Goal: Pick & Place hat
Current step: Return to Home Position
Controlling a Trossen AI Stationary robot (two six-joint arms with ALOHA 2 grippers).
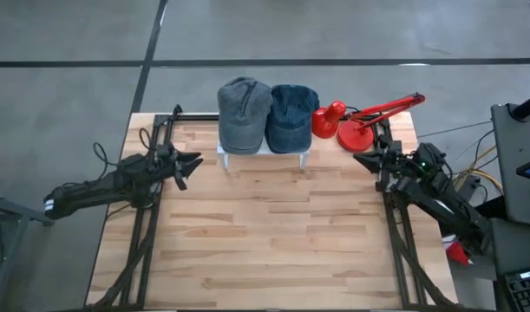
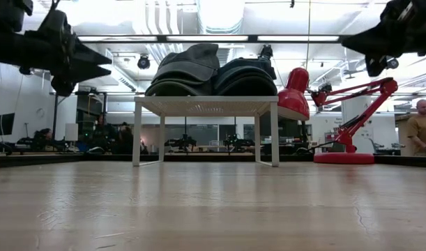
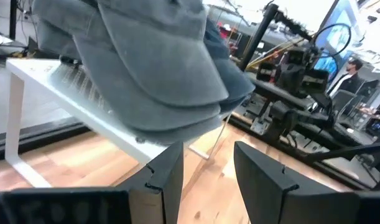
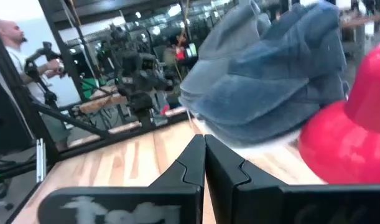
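Note:
Two stacks of caps sit side by side on a small white stand (image 1: 225,153) near the table's far edge: a grey stack (image 1: 244,113) on the left and a blue stack (image 1: 291,117) on the right, each resting on its bottom cap's brim and underside. In the low view the grey caps (image 2: 185,70) and the blue caps (image 2: 246,75) top the stand. My left gripper (image 1: 193,162) hovers open left of the stand, facing the grey caps (image 3: 146,62). My right gripper (image 1: 360,158) is shut, off to the right of the blue caps (image 4: 270,81).
A red desk lamp (image 1: 360,126) stands right of the stand, its shade (image 1: 327,120) close against the blue caps and close to my right gripper. Bare wooden tabletop (image 1: 265,234) stretches toward the near edge. People and equipment show in the room behind.

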